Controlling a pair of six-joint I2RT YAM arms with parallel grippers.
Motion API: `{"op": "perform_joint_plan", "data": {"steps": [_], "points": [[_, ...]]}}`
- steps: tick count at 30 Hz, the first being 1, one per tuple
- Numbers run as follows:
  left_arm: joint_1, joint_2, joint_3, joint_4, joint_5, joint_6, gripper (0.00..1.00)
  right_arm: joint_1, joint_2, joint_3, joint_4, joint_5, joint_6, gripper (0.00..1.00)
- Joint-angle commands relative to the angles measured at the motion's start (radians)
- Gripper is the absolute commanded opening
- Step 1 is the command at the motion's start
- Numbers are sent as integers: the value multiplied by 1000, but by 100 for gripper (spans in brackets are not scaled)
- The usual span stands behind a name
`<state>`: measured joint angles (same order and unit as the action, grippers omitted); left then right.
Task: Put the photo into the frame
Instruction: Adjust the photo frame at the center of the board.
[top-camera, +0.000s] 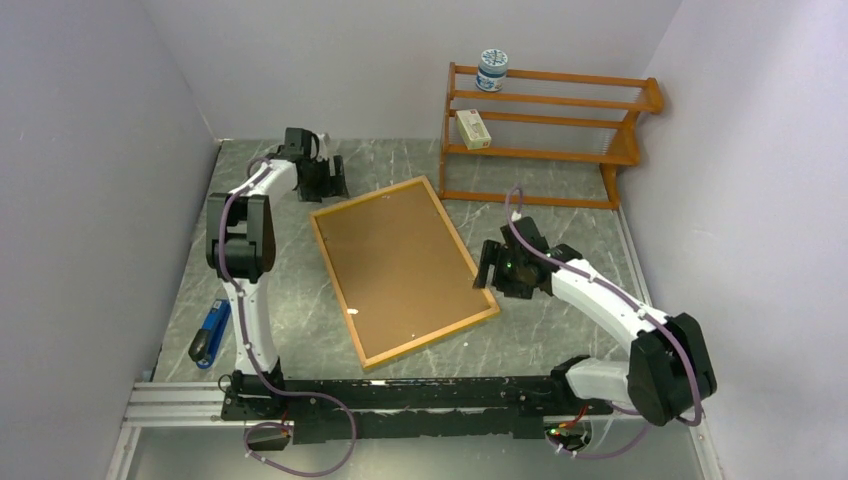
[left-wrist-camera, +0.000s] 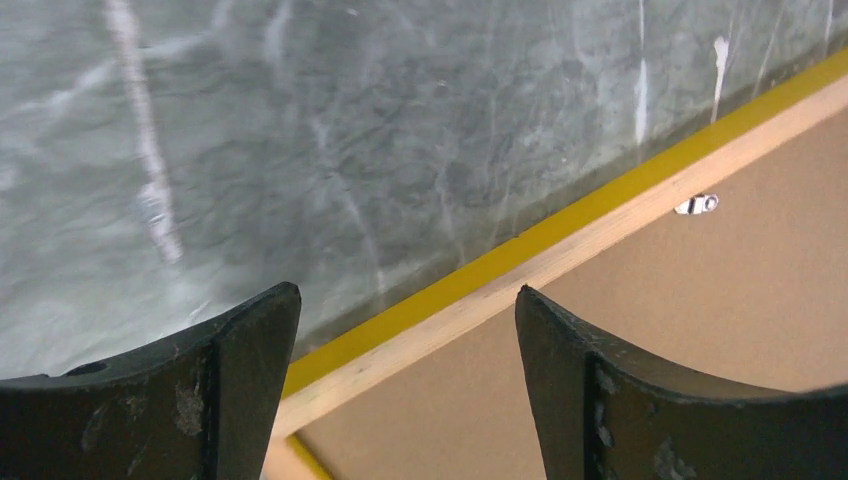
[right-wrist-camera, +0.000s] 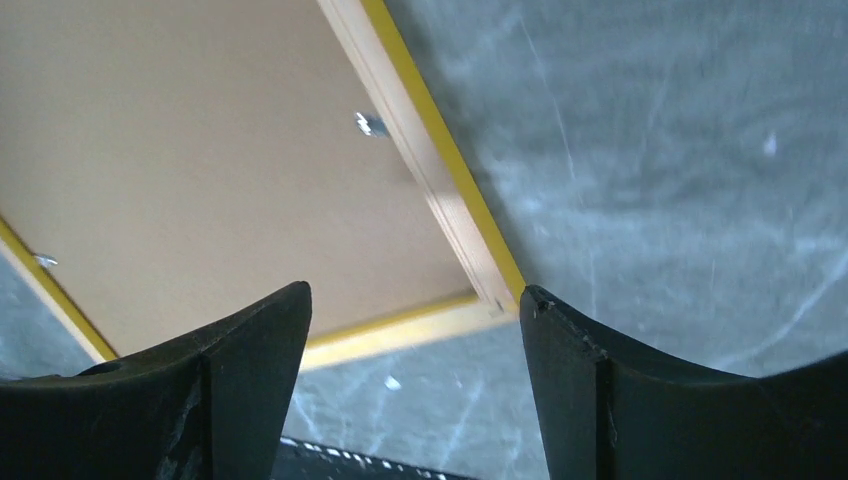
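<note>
- The frame (top-camera: 430, 338) is laid flat on the desk (top-camera: 400, 160), back upward, between the two claws. A thin rim of pale, smooth wood is shown, with a bright yellow edge along its outer side.
- The rectangle inside the rim is filled by a plain brown backing board (top-camera: 400, 265), matt and even in texture.
- The left claw (top-camera: 325, 185) is placed at the frame's far corner. Its dark, curved, scuffed fingers (left-wrist-camera: 240, 380) are spread apart and nothing is gripped.
- In the left wrist view, the wooden rim (left-wrist-camera: 560, 250) is seen running slantwise below the gap of the left claw (left-wrist-camera: 408, 300), with the board (left-wrist-camera: 700, 320) on one side and the grey, white-veined marbled desk (left-wrist-camera: 350, 120) on the other. A small metal tab (left-wrist-camera: 697, 204) is fixed just inside the rim.
- The right claw (top-camera: 492, 270) is held just beside the frame's opposite long edge, also released and empty.
- Between the right claw's fingers (right-wrist-camera: 250, 370), a near corner of the rim (right-wrist-camera: 420, 150) is seen, with board (right-wrist-camera: 200, 150) to one side and another metal tab (right-wrist-camera: 370, 124) just inside.
- Well beyond the right claw, an orange-brown slatted wooden rack (top-camera: 545, 135) is stood, bearing a round jar (top-camera: 491, 70) and a small box (top-camera: 474, 128).
</note>
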<state>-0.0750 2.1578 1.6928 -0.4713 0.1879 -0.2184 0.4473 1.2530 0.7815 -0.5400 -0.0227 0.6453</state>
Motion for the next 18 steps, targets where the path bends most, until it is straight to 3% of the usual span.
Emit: {"op": "perform_joint_plan", "data": {"steps": [1,6,12,18], "points": [[0,38,69,26,195,89,83,-1,-60,-78,-150,-29,57,81],[0,49,27,20,280,96,76,-2,-108,-177,-132,-61,101,81],[0,-41,-141,37,312,76,65,-1,-48,-222,-17,-168,117,78],[0,-147,-263,-17,224,38,62,-2,0,-206,99,-202,139,77]]}}
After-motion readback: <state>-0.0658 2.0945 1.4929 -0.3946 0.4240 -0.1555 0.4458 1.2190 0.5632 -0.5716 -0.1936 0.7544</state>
